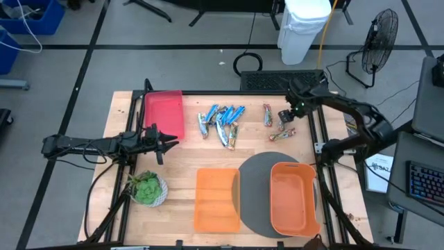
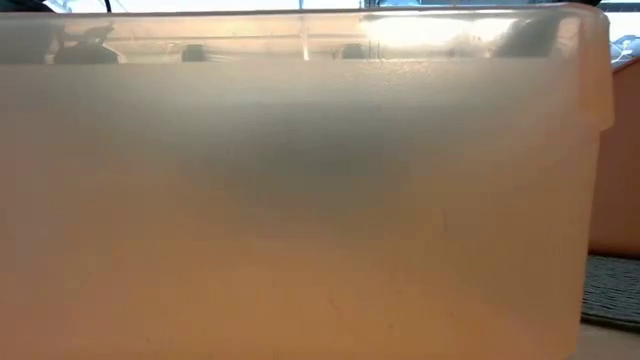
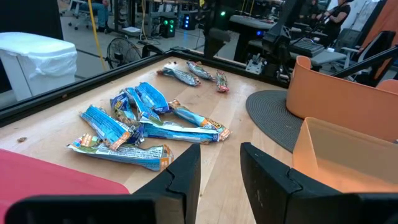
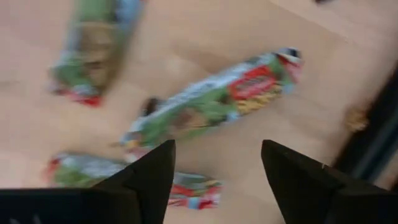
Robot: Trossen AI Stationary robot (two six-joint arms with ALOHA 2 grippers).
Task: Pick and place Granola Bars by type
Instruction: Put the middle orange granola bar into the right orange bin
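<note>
1. Presently, the right arm is reaching in from the right edge of the worktop (image 1: 187,160), bent at the elbow, with its wrist angled down toward the far right area.
2. The right claw (image 4: 217,171) is hanging with its two fingers spread wide apart, holding nothing, directly above a green-and-red granola bar (image 4: 214,99) that is lying flat on the wood.
3. Two more bars of that kind, a blurred one (image 4: 93,50) and a lower one (image 4: 134,177), are lying close by; in the high view this small group (image 1: 277,125) is sitting near the far right of the worktop.
4. The left arm is lying stretched out low across the left side, pointing toward the centre.
5. The left claw (image 3: 221,174) is standing partly open with an empty gap between its fingers, just beside the red tray (image 1: 164,114).
6. The blue granola bars (image 3: 134,121) are lying heaped together at the far middle of the worktop, ahead of the left claw.
7. An orange bin (image 1: 217,200) and another orange bin (image 1: 295,198), the latter on a grey round mat (image 1: 253,187), are sitting at the near side.
8. A plant in a white bowl (image 1: 147,189) is standing at the near left.
9. The low view is being blocked by a translucent container wall (image 2: 300,200).
</note>
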